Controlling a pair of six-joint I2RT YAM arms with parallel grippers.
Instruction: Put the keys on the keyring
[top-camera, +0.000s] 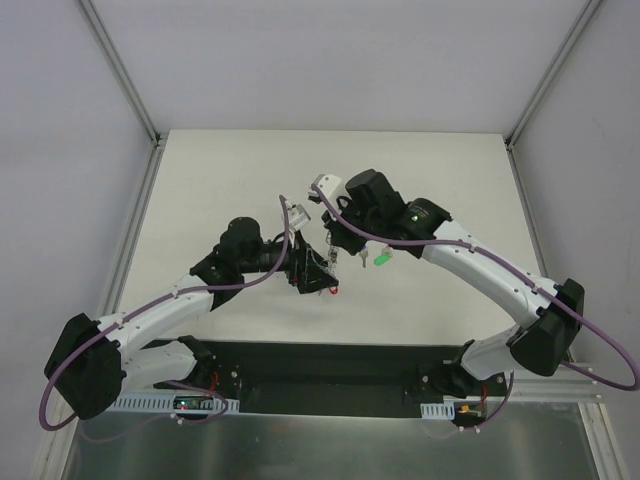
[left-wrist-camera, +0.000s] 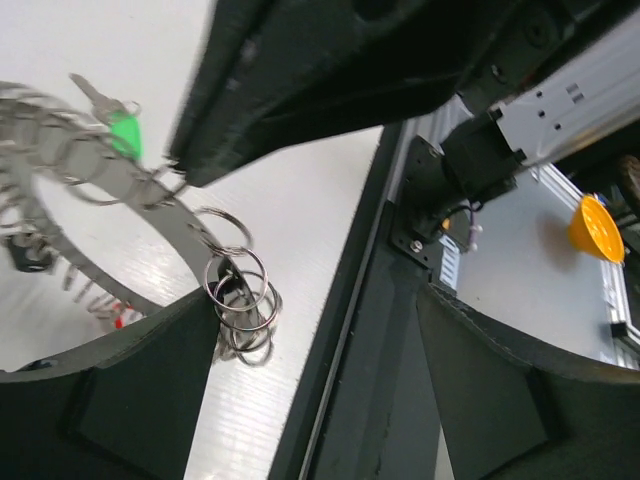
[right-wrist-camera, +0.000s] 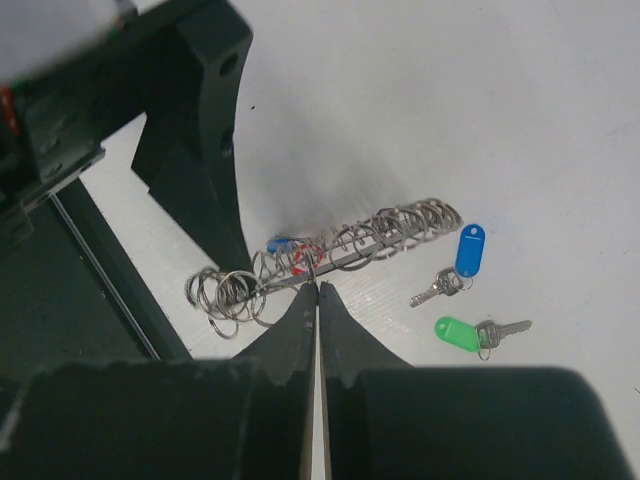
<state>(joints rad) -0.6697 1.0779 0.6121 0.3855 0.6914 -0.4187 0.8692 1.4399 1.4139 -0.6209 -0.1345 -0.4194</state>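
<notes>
Black against the pale worktop (right-wrist-camera: 450, 100), the left jaws on the left arm (top-camera: 170, 305) stand wide apart and clamp nothing that I can see. One finger (left-wrist-camera: 120, 390) sits close by the keyring (right-wrist-camera: 350, 248), whose band runs behind it, so I cannot tell if they touch. Small silver loops (left-wrist-camera: 240, 300) crowd along that band. Next out, the right jaws on the right arm (top-camera: 480, 265) are pressed together with their tips right at the band's edge; whether they nip the metal is unclear. Just beyond the keyring the keys lie flat on the worktop, apart from it: the blue-tagged key (right-wrist-camera: 469, 250) nearer the band, the green-tagged key (right-wrist-camera: 457, 333) beside it. Neither is threaded yet, so I reckon this is the steadying step, before a key is fetched. The next move likely calls for one arm to hold the band firm while the other lifts a key by its tag and works it onto a loop.
</notes>
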